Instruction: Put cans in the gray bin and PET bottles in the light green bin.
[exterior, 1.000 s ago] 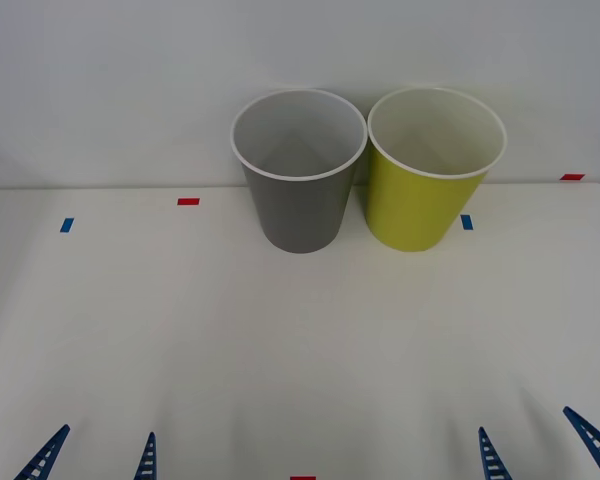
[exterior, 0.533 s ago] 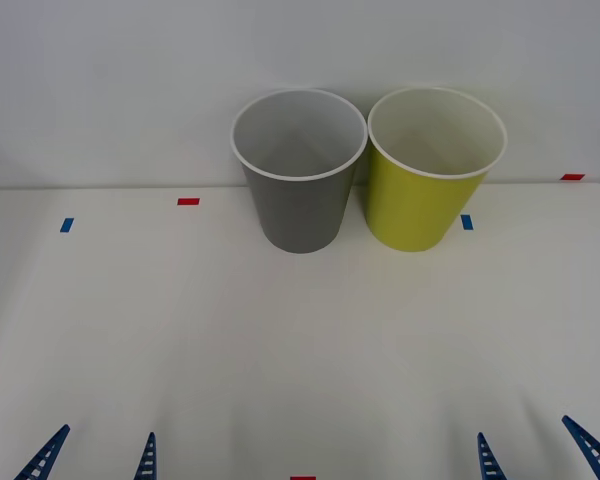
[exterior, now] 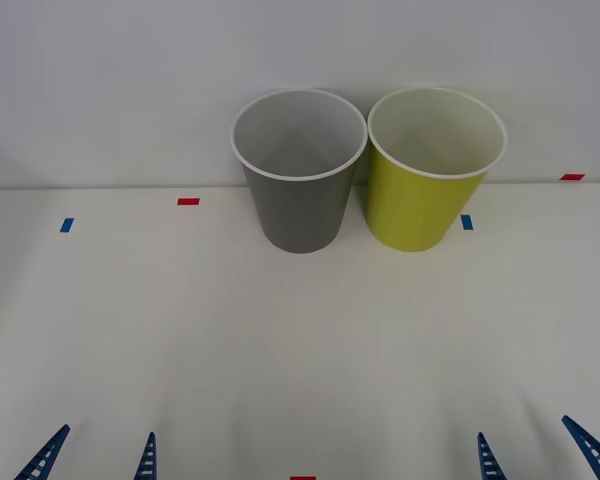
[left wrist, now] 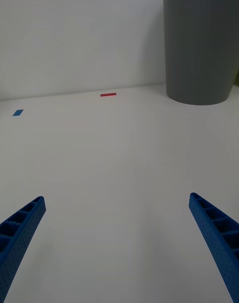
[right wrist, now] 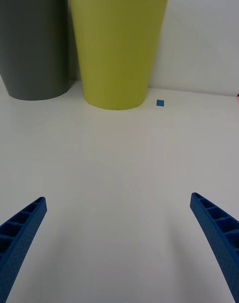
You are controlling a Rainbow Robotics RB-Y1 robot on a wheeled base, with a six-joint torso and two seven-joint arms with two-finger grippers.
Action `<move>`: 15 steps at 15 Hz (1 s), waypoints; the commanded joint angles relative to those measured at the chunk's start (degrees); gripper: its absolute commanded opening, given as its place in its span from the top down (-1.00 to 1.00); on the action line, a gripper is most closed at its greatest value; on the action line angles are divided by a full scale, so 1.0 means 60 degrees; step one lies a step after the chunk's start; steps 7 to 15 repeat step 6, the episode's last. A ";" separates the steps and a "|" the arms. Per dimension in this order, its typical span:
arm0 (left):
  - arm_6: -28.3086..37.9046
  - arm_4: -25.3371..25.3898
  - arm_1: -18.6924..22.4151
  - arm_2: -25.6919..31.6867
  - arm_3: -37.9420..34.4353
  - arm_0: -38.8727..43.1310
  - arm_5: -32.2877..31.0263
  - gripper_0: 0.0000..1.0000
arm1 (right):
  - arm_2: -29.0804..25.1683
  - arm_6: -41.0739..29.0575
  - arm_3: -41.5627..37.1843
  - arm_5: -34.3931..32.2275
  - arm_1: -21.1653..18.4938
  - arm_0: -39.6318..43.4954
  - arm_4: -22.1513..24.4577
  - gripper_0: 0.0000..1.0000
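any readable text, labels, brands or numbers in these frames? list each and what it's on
None: no words, brands or numbers can be read.
gray bin: plain wall, no label.
light green bin: plain wall, no label.
table: blank red tape marks and blue tape marks, no writing.
left gripper and right gripper: open at the near edge, unmarked.

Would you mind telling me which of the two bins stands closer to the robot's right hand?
The light green bin, standing on the robot's right of the gray bin. The open right hand sits on that same side, near the table's front edge.
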 commanded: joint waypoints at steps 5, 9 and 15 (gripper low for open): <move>0.0000 0.0000 0.0000 0.0000 0.0000 0.0000 0.0000 -1.00 | 0.0001 -0.0001 0.0001 0.0002 0.0001 -0.0002 0.0001 -1.00; 0.0000 0.0000 0.0000 0.0000 0.0000 0.0000 0.0000 -1.00 | 0.0001 -0.0001 0.0001 0.0002 0.0001 -0.0002 0.0001 -1.00; 0.0000 0.0000 0.0000 0.0000 0.0000 0.0000 0.0000 -1.00 | 0.0001 -0.0001 0.0001 0.0002 0.0001 -0.0002 0.0001 -1.00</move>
